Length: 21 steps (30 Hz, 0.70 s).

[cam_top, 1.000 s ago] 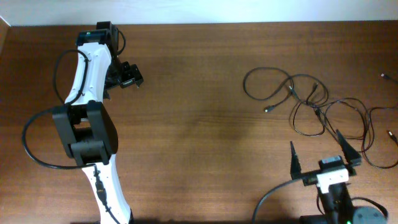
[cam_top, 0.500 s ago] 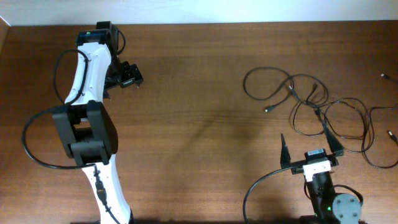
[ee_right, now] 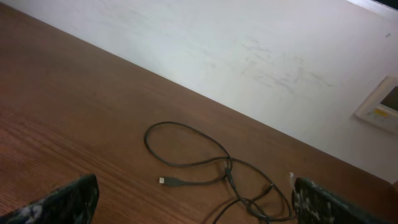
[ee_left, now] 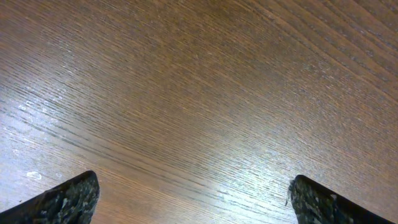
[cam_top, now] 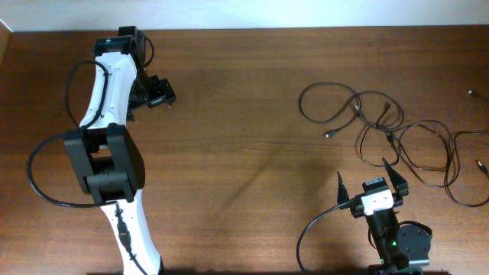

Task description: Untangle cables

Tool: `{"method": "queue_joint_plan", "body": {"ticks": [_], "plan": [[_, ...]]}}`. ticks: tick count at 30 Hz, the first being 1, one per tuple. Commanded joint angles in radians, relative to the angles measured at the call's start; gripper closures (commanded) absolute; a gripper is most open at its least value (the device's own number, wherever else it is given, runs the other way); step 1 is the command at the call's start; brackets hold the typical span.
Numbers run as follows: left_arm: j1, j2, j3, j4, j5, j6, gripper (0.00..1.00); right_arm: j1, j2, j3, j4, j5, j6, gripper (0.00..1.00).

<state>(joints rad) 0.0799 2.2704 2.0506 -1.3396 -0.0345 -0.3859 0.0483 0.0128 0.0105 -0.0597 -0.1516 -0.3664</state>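
A tangle of thin black cables [cam_top: 390,130] lies on the brown table at the right, in several overlapping loops. In the right wrist view the loops [ee_right: 211,162] lie ahead, with a plug end [ee_right: 165,181] on the wood. My right gripper [cam_top: 370,183] is open and empty, just in front of the tangle's near loops, not touching them. My left gripper [cam_top: 162,93] is far off at the back left, open and empty, over bare wood [ee_left: 199,112].
The table's back edge meets a white wall [ee_right: 249,50]. Loose cable ends [cam_top: 474,94] lie at the far right edge. The left arm's own black cable [cam_top: 46,176] loops beside its base at the left.
My right arm has swung left and lowered toward the tangle, its fingers now pointing at the near loops. The left arm and the cables have not moved.
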Motion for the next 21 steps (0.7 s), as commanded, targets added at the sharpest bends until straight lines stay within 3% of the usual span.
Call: {"method": "queue_joint_plan", "body": {"ticks": [1, 17, 21], "plan": [[0.002, -0.004, 0.007, -0.001, -0.007, -0.010, 0.01, -0.004, -0.009, -0.005, -0.005, 0.002, 0.009, 0.02], [0.002, -0.001, 0.007, -0.001, -0.007, -0.010, 0.01, -0.004, -0.008, -0.005, -0.005, 0.002, 0.009, 0.02], [0.002, -0.081, 0.007, -0.001, -0.007, -0.010, 0.01, -0.004, -0.008, -0.005, -0.005, 0.002, 0.009, 0.02]]}}
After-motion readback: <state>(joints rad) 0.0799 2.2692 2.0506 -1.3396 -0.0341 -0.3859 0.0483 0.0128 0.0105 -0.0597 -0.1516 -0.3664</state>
